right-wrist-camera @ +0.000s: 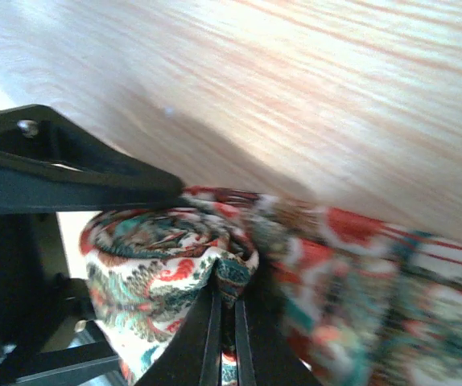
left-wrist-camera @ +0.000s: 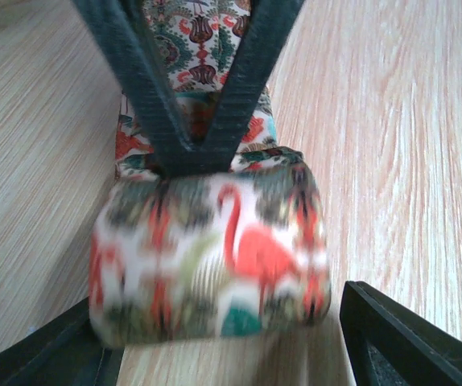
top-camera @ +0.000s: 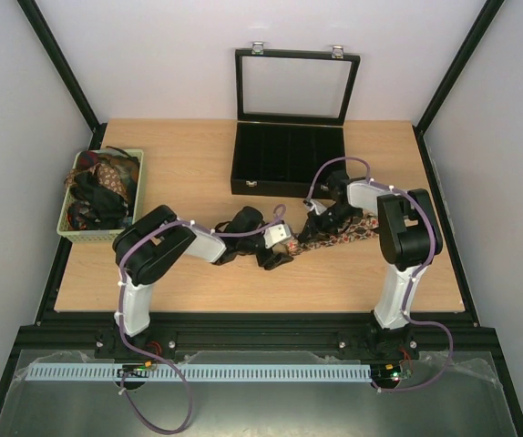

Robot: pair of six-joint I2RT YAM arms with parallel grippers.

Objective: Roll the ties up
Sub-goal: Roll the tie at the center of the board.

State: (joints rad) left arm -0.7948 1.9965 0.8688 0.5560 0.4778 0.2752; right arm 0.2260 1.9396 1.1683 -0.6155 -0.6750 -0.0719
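My right end effector (right-wrist-camera: 227, 310) is pressed together on the inner fold of the long narrow cream fabric tie (top-camera: 345, 235) with red and green paisley print, at the centre of the light wooden table (top-camera: 198, 282). The rolled part (left-wrist-camera: 207, 257) sits between the spread fingers of my left end effector (left-wrist-camera: 219, 326), and the flat tail runs toward 3 o'clock. I judge I should turn slowly, with the tail taut and the edges aligned, or the roll becomes a cone.

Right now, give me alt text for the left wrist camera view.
A rolled end of a flamingo-print tie lies on the wooden table between the left hand's open fingers. Behind the roll, the right hand's fingers meet in a V, closed on the tie.
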